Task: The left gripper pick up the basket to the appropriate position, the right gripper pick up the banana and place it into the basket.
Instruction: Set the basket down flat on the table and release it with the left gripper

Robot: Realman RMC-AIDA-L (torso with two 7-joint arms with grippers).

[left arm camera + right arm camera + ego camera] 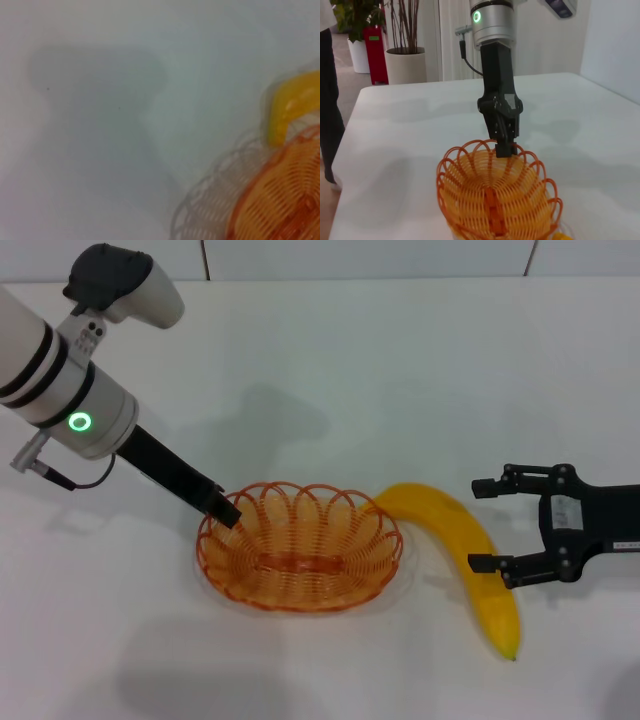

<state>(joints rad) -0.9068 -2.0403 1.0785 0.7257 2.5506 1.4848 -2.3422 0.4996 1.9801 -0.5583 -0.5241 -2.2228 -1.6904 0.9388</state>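
1. Basket (300, 550): orange wire, scalloped rim, resting on the white worktop (400, 370) toward its near edge, about midway across. Left claw (224, 510) grasps the rim on the side toward the worktop's left edge, fingers clenched on a wire loop.
2. Banana (460, 560): yellow, lying on the worktop just beside the basket on the side toward the right edge, its stem end close to the rim; whether it touches cannot be told. Not in the basket.
3. Right claw (485, 525): released, fingers spread wide about the banana's middle, holding nothing.
4. Progress, as judged: basket gripped and apparently placed; banana pickup and transfer remain.
5. View differences: right wrist and head views both show the left claw's fingers over the rim; right wrist view alone shows potted plants (405, 50) beyond the far edge. Left wrist view shows only basket edge and banana stem. Head view alone shows the right claw.
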